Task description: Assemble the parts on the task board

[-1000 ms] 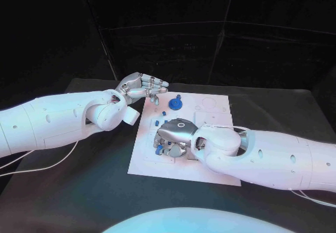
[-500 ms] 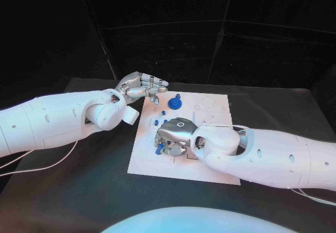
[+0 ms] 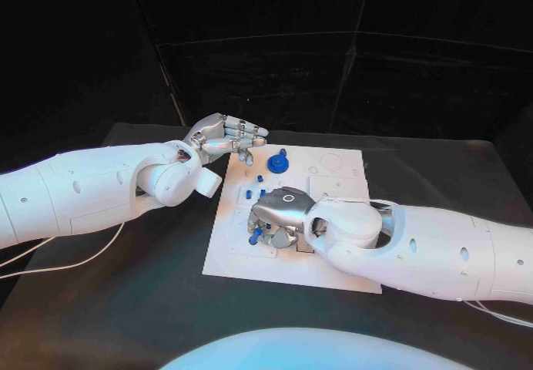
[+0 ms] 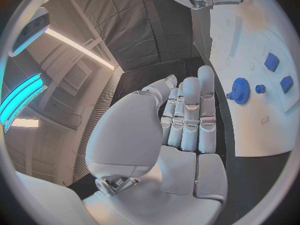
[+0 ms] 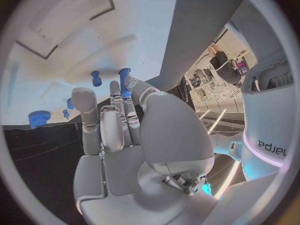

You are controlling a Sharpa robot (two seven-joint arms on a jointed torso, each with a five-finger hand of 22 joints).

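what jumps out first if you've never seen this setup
The right hand is bent low over the middle of the white task board, its fingers at a small blue part. The left hand hovers curled at the board's far left corner, beside a blue gear.

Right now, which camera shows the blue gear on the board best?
The left wrist view: the blue gear sits unobstructed on the task board, teeth visible. The head view shows it small beyond the left hand. The right wrist view catches it at the board's edge.
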